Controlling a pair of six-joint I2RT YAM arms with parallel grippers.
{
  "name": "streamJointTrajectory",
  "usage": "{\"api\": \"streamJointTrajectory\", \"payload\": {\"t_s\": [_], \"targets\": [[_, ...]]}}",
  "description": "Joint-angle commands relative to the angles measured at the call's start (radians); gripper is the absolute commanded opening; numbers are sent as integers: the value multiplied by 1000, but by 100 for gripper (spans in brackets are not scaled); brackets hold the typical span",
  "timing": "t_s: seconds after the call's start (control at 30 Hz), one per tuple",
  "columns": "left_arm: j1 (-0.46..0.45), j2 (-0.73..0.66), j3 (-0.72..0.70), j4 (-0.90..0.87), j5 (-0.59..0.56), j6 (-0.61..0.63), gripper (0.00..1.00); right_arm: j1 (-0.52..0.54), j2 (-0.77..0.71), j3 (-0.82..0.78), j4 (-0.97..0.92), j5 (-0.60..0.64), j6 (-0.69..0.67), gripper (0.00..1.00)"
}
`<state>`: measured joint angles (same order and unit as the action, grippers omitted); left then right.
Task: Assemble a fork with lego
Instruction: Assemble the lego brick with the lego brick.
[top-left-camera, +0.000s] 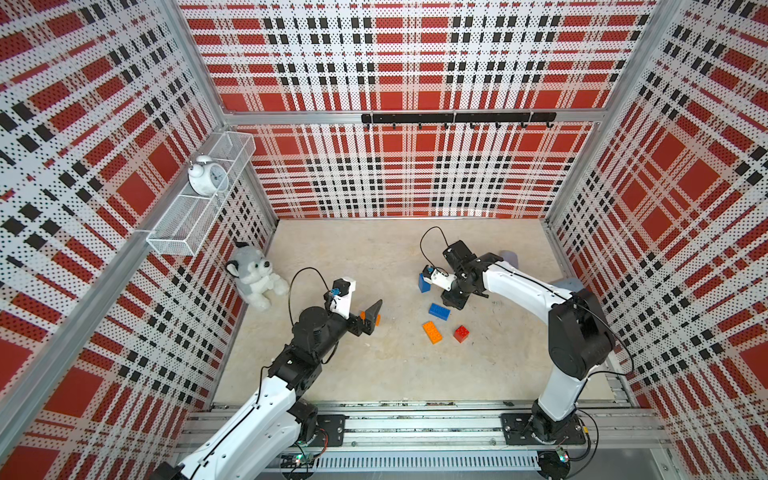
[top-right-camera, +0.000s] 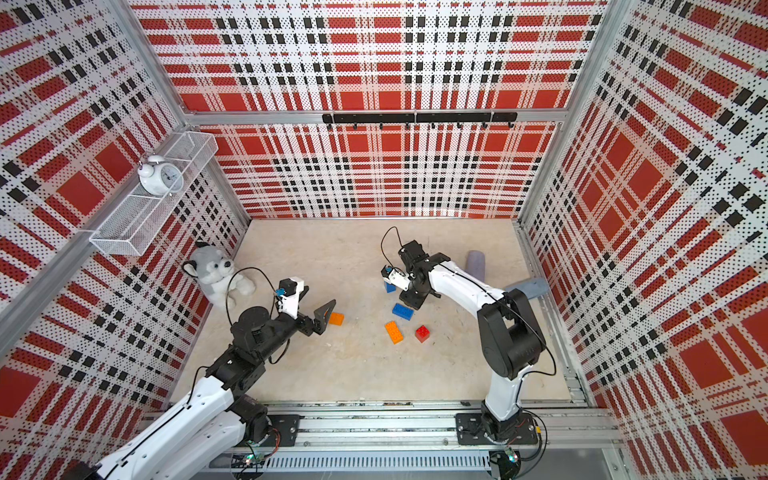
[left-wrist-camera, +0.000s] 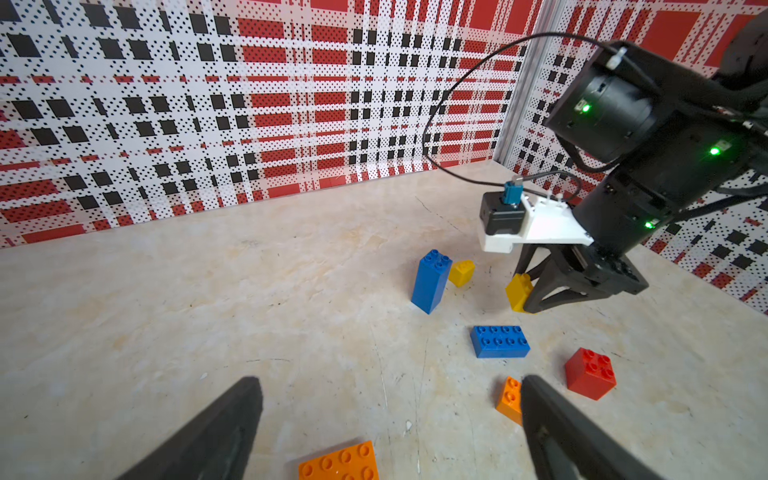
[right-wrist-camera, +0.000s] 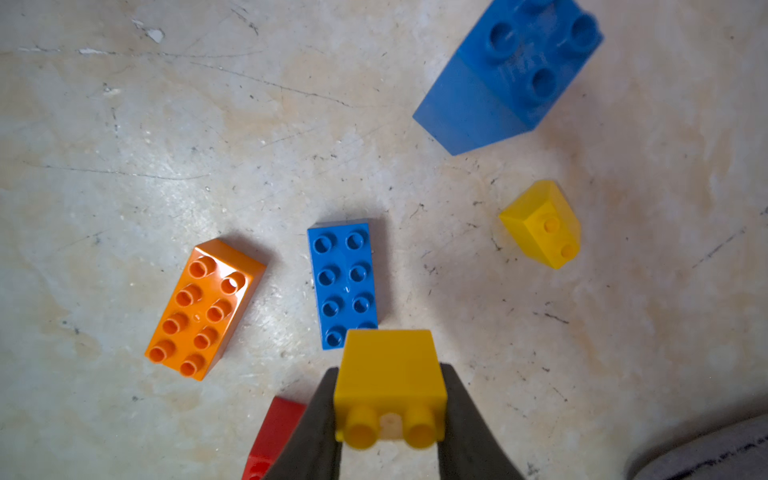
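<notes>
The lego bricks lie loose on the beige floor and no fork is in view. My right gripper (right-wrist-camera: 390, 372) is shut on a small yellow brick (right-wrist-camera: 386, 357), held just above the floor with its studs facing the camera. Below it lie a long blue brick (right-wrist-camera: 343, 282), a long orange brick (right-wrist-camera: 203, 307), a red brick (right-wrist-camera: 274, 432), a second yellow brick (right-wrist-camera: 540, 224) and a tall blue brick (right-wrist-camera: 511, 75) standing upright. My left gripper (left-wrist-camera: 389, 384) is open and holds nothing. It hovers over another orange brick (left-wrist-camera: 340, 461), seen in a top view as the orange brick (top-right-camera: 336, 318).
A plush husky (top-left-camera: 255, 276) sits against the left wall, under a wire shelf (top-left-camera: 183, 232) holding an alarm clock (top-left-camera: 206, 174). A grey roll (top-right-camera: 476, 264) lies by the right wall behind my right arm. Plaid walls enclose three sides, and a metal rail (top-left-camera: 415, 428) runs along the front.
</notes>
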<state>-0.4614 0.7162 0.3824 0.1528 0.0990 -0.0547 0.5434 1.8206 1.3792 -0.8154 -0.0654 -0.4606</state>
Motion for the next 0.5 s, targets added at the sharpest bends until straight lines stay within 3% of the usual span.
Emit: {"api": "streamJointTrajectory", "payload": {"t_s": [0.0, 0.47], "targets": [[4, 0, -10, 14, 6, 14, 98, 16, 47, 41, -59, 21, -46, 19], [-6, -10, -21, 5, 21, 61, 98, 29, 81, -11, -16, 13, -38, 21]]}}
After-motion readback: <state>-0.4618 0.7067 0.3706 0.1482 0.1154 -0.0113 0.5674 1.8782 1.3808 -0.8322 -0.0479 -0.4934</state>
